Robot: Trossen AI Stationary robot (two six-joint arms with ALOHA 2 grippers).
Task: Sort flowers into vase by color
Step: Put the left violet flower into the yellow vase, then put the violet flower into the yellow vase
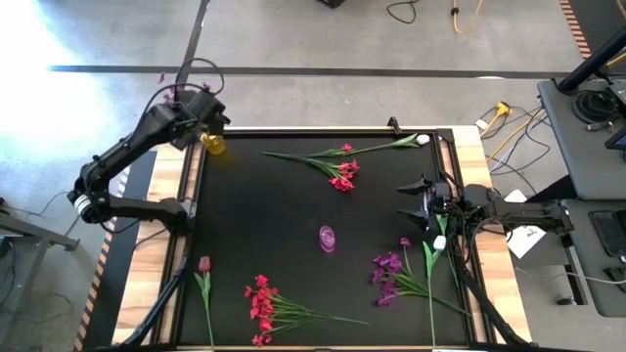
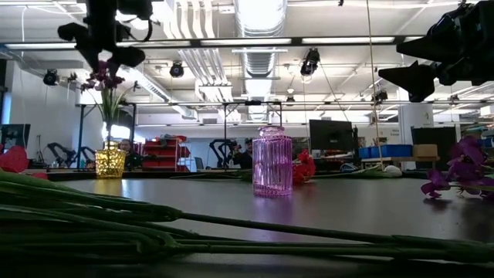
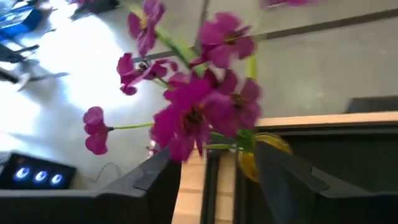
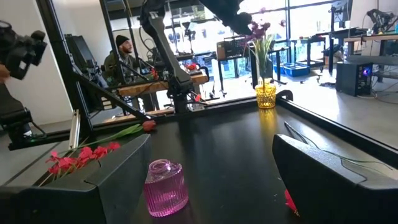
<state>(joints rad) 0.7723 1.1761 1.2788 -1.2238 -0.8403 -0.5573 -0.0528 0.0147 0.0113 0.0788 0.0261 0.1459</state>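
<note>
From above, the desk (image 1: 323, 196) is a black mat in a wooden frame on a grey concrete floor, with cables and another bench at the right. The left end effector (image 1: 207, 125) hangs over the yellow vase (image 1: 212, 145) at the far left corner, though the vase's purple spray is hardly visible here. A pink vase (image 1: 327, 238) stands mid-desk. Loose flowers lie around it: a red-pink stem with a white bud (image 1: 342, 161) far of centre, a red-pink cluster (image 1: 262, 305) and a dark red bud (image 1: 204, 265) near left, purple sprays (image 1: 389, 276) near right. The right end effector (image 1: 419, 203) waits at the right edge, fingers wide, holding nothing. At desk level, the room behind is a workshop with ceiling strip lights, monitors and shelving. The left end effector (image 2: 102, 40) sits directly above the purple spray (image 2: 104, 77) standing in the yellow vase (image 2: 110, 161); its fingers are hard to make out. Blurred green stems (image 2: 154, 224) fill the foreground. The right arm is cut off at the upper right. In the left wrist view, the dark fingers (image 3: 292, 180) stand apart on either side of the yellow vase (image 3: 258, 152), with the purple blooms (image 3: 199, 112) in front, not gripped. In the right wrist view, wide-set fingers (image 4: 329, 180) frame the pink vase (image 4: 165, 188); a seated person appears beyond the desk.
</note>
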